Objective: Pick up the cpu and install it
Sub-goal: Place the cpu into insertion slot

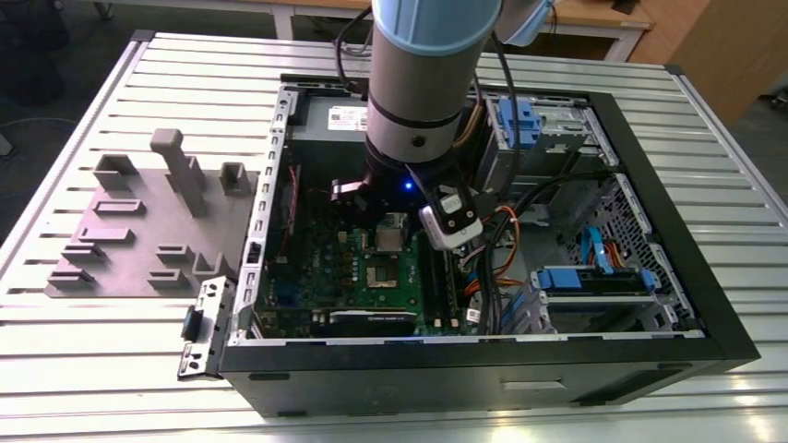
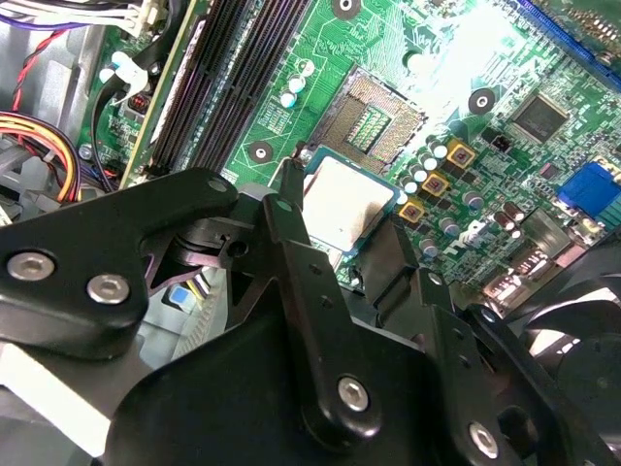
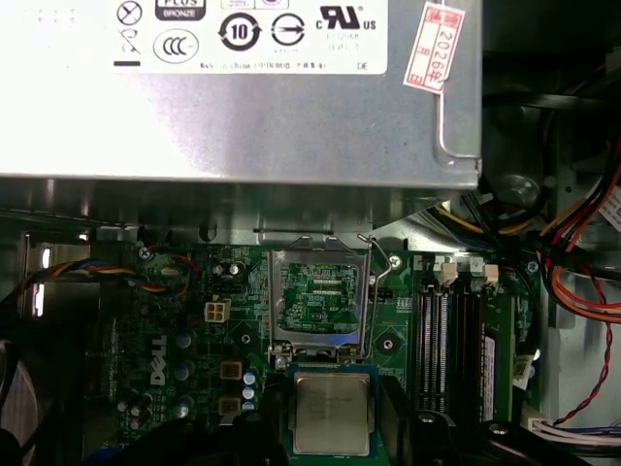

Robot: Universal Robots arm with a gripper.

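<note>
Two black fingers [image 2: 291, 238] stand narrowly apart with the cpu [image 2: 344, 199] between them. As far as the second wrist view allows, they press on two of its opposite edges, but the contact lines are hidden behind the fingers' own bulk. The cpu sits just beside the open socket [image 2: 374, 121], not over it, with its flat metal top up and a thin green rim showing round it. Black linkage covers the cpu's side away from the socket. Whether the chip hangs clear of the motherboard [image 2: 320, 49] or touches it cannot be told.

In the first wrist view the cpu [image 3: 332, 413] lies close to the socket [image 3: 318, 301], and its edge farthest from the socket is in full view. The socket's contact field is bare, and a thin lever [image 3: 376, 267] stands at its side. Long black memory slots [image 3: 441, 330] run alongside the socket. A grey power supply [image 3: 243, 116] lies on the same side of the socket as the cpu.

In the exterior view the arm [image 1: 419, 83] reaches down into the open computer case [image 1: 671, 277], which lies on a slatted counter [image 1: 124, 369]. The arm's thick barrel hides part of the board near the socket, and the fingers are hard to make out beneath it. A grey fixture plate [image 1: 124, 231] rests on the counter outside the case, well apart from the socket.
</note>
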